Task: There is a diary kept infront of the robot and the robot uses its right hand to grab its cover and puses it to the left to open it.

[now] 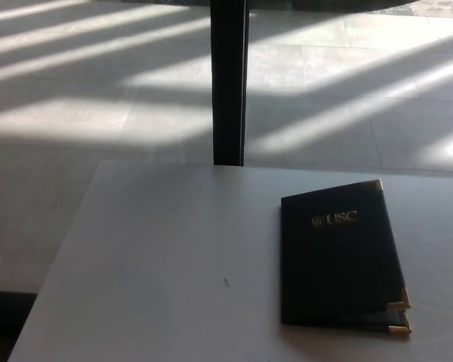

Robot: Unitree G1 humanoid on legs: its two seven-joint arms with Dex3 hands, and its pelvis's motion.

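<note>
**Diary closed, neither hand in view: opening not begun**

Status of task: nothing is done as far as the head view shows. The diary [340, 256] lies flat and shut on the tabletop [166, 256], toward my right side and near the front edge. Its dark cover [336, 264] faces up, with gold lettering reading "USC" [336, 219] near the far end and gold metal corners [399, 305] on the right-hand edge. At the near right corner the cover sits slightly lifted from the pages below; a thin gap shows there. The spine appears to run along the left edge, so I judge the free edge to be on the right.

Hands: my right hand does not show, nor does my left. I cannot tell whether their fingers are spread or pressed together, and I hold nothing that can be seen.

Remaining: the whole job. I must bring my right hand in, take the cover at its free edge and swing it over to the left.

Surface: the tabletop is pale, smooth and mostly in shade, with one small dark speck [226, 283] left of the diary.

Room: beyond the tabletop is a tiled floor [98, 90] crossed by slanting bands of sunlight. A dark upright post [228, 79] stands behind the far edge.
</note>
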